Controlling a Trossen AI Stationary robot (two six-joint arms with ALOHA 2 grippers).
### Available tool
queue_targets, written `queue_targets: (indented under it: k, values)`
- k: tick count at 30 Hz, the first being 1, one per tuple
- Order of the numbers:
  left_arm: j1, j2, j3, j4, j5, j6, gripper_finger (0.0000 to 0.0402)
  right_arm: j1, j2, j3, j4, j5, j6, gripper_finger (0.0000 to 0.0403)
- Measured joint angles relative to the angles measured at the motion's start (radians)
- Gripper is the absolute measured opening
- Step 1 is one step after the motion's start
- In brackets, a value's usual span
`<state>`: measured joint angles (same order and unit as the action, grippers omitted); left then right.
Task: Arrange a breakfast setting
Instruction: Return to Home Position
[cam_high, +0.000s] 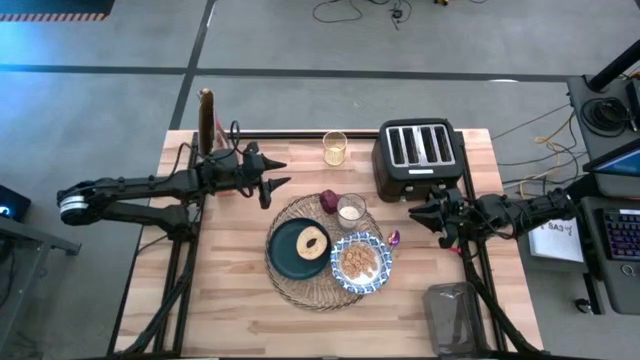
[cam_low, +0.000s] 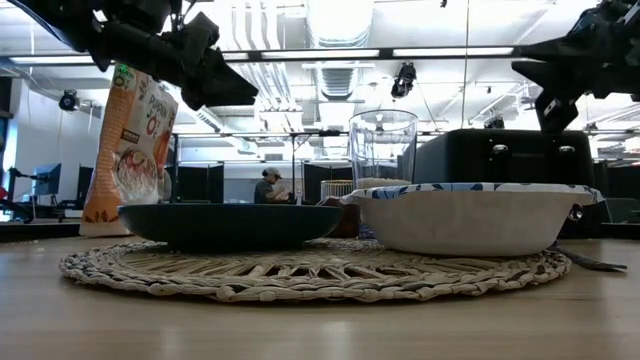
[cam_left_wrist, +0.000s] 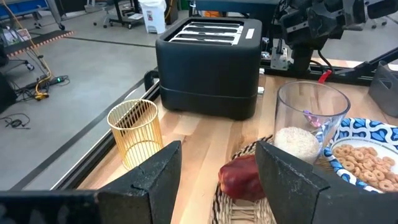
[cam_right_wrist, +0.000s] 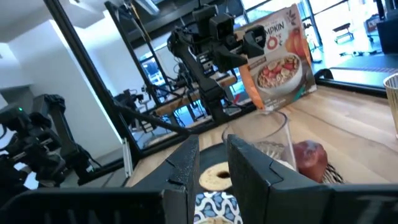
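Behind bowl in low view, glass partly hidden; L end effector apart, R end effector barely apart.

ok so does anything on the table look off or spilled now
Nothing is spilled or tipped. The only oddity is the patterned bowl, which sits at the placemat edge nearest the right arm, its rim slightly past the weave and close against the plate. The left gripper and right gripper hang open, clear of the setting.

In your low view, the dark teal plate is hiding the toasted bread ring. Your left wrist view is cropping the blue-and-white patterned bowl.
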<state>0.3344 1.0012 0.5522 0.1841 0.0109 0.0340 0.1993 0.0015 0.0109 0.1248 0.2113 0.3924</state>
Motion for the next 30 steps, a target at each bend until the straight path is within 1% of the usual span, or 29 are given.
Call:
queue_targets:
  k: [5, 11, 20, 25, 30]
  values:
    - [0.0, 0.0, -0.004, -0.003, 0.004, 0.001, 0.0189, 0.0, 0.006, 0.0, -0.018, 0.0, 0.0, 0.0073]
    - [0.0, 0.0, -0.005, -0.015, 0.054, 0.0, 0.0189, 0.0, 0.021, 0.0, -0.018, 0.0, 0.0, 0.0073]
    - [-0.02, 0.0, -0.009, -0.01, 0.055, 0.001, 0.0189, 0.0, 0.021, 0.0, -0.016, 0.0, 0.0, 0.0073]
    - [-0.025, 0.024, -0.033, 0.022, 0.054, 0.001, 0.0189, 0.0, 0.021, 0.0, -0.016, 0.0, 0.0, 0.0073]
    - [-0.025, 0.059, -0.108, 0.14, 0.054, -0.055, 0.0189, 0.0, 0.021, 0.0, -0.017, 0.0, 0.0, 0.0073]
